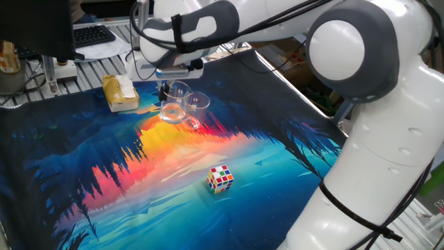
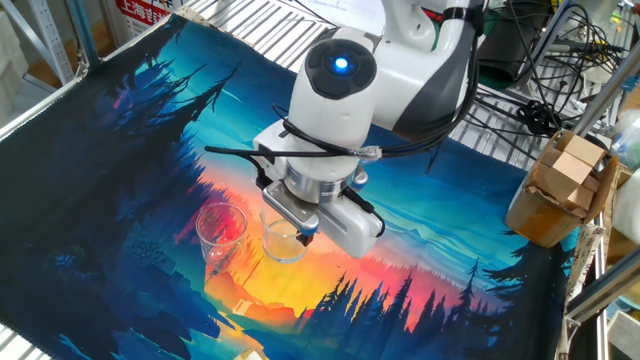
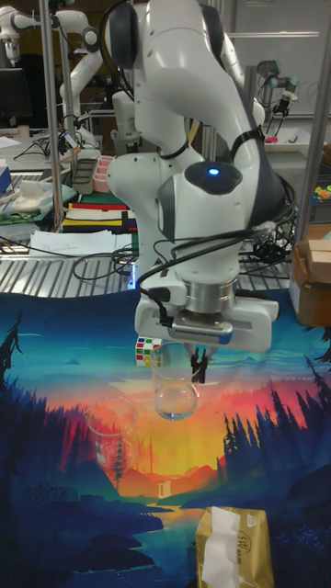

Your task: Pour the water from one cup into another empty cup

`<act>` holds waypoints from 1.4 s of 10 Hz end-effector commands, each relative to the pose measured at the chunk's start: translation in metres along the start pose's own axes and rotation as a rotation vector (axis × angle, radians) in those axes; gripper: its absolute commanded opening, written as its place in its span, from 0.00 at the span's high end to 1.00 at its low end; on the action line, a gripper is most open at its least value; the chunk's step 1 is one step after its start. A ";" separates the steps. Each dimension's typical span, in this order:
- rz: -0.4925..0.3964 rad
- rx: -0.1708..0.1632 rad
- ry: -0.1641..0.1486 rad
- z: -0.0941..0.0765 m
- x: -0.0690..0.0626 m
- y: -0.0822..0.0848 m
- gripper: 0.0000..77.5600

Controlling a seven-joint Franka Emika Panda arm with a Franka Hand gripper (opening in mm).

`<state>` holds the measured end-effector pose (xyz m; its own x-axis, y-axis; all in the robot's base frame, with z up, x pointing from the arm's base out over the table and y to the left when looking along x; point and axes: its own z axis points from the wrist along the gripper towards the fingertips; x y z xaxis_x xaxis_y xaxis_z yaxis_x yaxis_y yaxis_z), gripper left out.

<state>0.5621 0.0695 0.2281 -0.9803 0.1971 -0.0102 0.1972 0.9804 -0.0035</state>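
My gripper (image 3: 196, 366) is shut on the rim of a clear glass cup (image 3: 175, 390) and holds it upright a little above the printed cloth. A little clear water (image 3: 175, 405) shows at this cup's bottom. In one fixed view the held cup (image 1: 174, 108) hangs under the gripper (image 1: 166, 90), and a second clear cup (image 1: 198, 103) stands right beside it on the cloth. In the other fixed view the held cup (image 2: 283, 240) is at the gripper (image 2: 304, 234), with the second cup (image 2: 221, 229) just to its left. That second cup (image 3: 115, 424) looks empty.
A Rubik's cube (image 1: 220, 178) lies on the colourful cloth (image 1: 104, 187) nearer the arm's base. A tan tissue pack (image 1: 119, 94) sits close to the cups at the cloth's edge. A cardboard box (image 2: 560, 185) and cables lie beyond the cloth.
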 end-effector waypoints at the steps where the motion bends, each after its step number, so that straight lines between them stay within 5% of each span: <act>1: 0.005 -0.011 0.004 -0.004 -0.004 0.001 0.98; 9: -0.011 -0.010 0.009 -0.002 -0.008 0.000 0.98; 14: -0.021 -0.037 0.025 -0.005 -0.015 -0.007 0.98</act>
<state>0.5736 0.0617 0.2303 -0.9842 0.1762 0.0166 0.1766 0.9839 0.0272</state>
